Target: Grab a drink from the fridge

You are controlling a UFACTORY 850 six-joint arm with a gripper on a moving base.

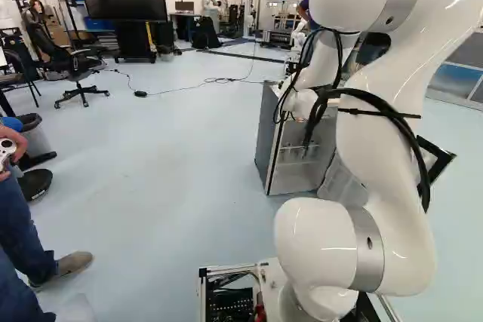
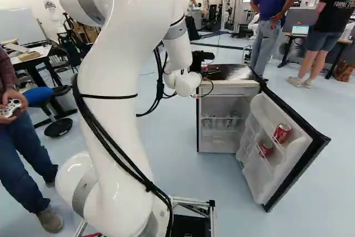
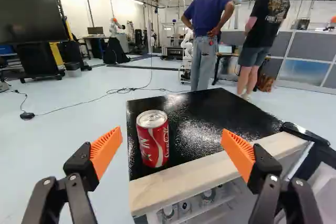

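Observation:
In the right base view my gripper [image 2: 198,59] is over the near left corner of the fridge [image 2: 227,91], whose door [image 2: 285,165] stands wide open. Two red cans [image 2: 282,133] sit in the door racks, and small bottles [image 2: 222,121] stand inside. The wrist view has the gripper [image 3: 172,139] open, its orange pads far apart. A red drink can [image 3: 153,139] stands upright on the black fridge top [image 3: 210,124], ahead of the gripper and within the span between its fingers, nearer one of them. Neither finger touches it.
Close to the wrist view's fingers runs the fridge top's pale front edge [image 3: 210,174]. A black cable [image 1: 181,88] crosses the floor. At the left of both base views a person holds a controller [image 2: 10,107]; a black floor base [image 2: 57,127] is nearby. Another robot [image 3: 187,45] stands farther back.

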